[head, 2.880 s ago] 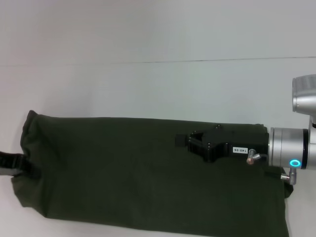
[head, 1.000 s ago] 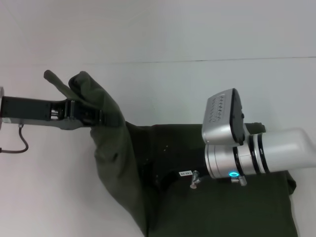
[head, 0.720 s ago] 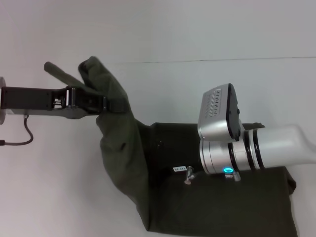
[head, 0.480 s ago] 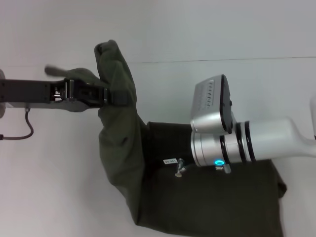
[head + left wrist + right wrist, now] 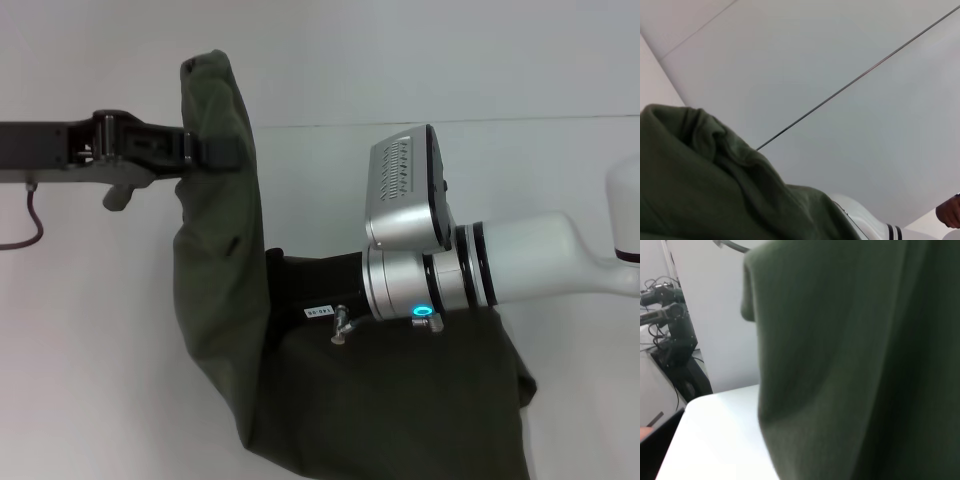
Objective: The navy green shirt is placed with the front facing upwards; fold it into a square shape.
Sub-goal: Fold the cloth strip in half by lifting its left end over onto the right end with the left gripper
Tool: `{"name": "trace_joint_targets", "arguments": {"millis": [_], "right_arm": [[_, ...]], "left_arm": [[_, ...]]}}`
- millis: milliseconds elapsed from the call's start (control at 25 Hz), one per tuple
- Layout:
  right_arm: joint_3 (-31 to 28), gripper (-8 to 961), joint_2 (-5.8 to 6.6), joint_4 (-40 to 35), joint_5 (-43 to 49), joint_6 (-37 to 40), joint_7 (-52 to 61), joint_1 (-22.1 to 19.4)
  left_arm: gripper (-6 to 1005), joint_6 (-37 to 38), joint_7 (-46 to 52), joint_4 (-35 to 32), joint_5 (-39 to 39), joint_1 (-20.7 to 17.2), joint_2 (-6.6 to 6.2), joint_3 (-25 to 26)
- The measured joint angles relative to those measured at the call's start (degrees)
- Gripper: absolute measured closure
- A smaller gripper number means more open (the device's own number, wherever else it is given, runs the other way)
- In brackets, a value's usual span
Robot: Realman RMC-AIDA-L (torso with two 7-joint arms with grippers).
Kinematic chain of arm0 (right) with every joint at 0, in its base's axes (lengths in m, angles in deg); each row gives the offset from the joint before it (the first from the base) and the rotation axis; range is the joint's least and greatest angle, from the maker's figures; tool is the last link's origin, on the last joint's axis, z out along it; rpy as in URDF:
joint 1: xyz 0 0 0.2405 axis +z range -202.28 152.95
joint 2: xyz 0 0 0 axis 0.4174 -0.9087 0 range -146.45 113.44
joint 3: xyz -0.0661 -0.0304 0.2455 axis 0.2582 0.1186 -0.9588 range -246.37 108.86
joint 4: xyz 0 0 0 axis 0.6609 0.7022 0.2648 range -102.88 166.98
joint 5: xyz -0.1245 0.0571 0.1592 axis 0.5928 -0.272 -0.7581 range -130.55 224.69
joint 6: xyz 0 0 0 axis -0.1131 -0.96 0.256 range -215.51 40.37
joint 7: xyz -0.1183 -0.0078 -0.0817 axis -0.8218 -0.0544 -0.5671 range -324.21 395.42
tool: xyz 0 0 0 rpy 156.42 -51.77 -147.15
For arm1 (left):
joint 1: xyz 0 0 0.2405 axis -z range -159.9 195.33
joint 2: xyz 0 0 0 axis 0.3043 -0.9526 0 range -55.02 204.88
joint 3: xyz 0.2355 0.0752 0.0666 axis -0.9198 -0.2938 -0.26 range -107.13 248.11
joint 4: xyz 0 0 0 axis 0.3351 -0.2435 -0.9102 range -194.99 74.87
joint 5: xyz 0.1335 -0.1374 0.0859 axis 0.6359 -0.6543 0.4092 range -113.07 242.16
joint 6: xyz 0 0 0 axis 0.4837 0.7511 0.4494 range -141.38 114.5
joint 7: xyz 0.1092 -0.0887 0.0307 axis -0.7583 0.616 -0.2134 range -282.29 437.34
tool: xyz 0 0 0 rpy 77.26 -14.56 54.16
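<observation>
The left claw (image 5: pixel 205 152) is gripping 1 end of the navy green shirt (image 5: pixel 215 290), its fingers clamped on the cloth and holding it high above the white worktop (image 5: pixel 100 350). The raised part is hanging in a long drape; the rest is lying flat on the worktop. The right claw is hidden beneath the raised drape; whether it is apart or together, I cannot tell.

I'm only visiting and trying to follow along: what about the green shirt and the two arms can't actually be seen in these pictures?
- Right gripper: in the head view the raised cloth covers its fingers, so open or shut is unknown.
- The navy green shirt: its near edge is cut off by the head view's lower edge; no lettering or collar shows.
- Left gripper: shut on the raised cloth, but the fabric wraps the jaws' tips.
- Both wrist views: cloth fills part of them, and the grippers don't show.
</observation>
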Motion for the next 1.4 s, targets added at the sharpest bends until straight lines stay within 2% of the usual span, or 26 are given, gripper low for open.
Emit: {"name": "trace_joint_targets", "arguments": {"millis": [120,240,400,680,840,1000,1080,1120,1400], "right_arm": [[-0.4,896,0.00,0.0,0.0,0.2,-0.2,0.2],[-0.8,894,0.00,0.0,0.0,0.1,-0.3,-0.3],[-0.8,891,0.13,-0.3,0.0,-0.3,-0.3,-2.8],[-2.5,887,0.98,-4.1,0.0,-0.4,0.9,-12.0],[-5.4,885,1.26,-8.1,-0.1,0.1,3.9,-18.5],[-8.4,882,1.65,-10.3,-0.7,1.4,5.3,-22.9],[-9.7,881,1.82,-10.3,-0.9,1.9,5.4,-24.0],[-10.3,881,1.84,-10.3,-0.9,2.0,5.4,-24.5],[-17.8,876,1.95,-10.4,-0.9,2.2,5.4,-27.4]], "left_arm": [[965,-0.1,0.0,0.2,-0.3,0.2,-0.07,-0.1],[964,-0.5,-0.5,0.9,-0.1,0.3,0.43,-0.8],[964,-1.0,-1.3,2.4,-0.1,0.3,1.14,-2.4],[963,-1.5,-1.8,2.6,-0.1,-0.1,3.23,-4.5],[963,-3.3,-2.4,3.0,0.0,-0.1,4.49,-7.5],[963,-4.6,-3.2,4.5,0.0,0.2,5.19,-9.5],[962,-7.7,-3.9,5.5,0.0,0.5,6.66,-12.4],[962,-7.7,-3.9,5.5,0.0,0.5,6.66,-12.4],[962,-12.6,-4.8,5.6,0.0,0.5,10.24,-17.8]]}}
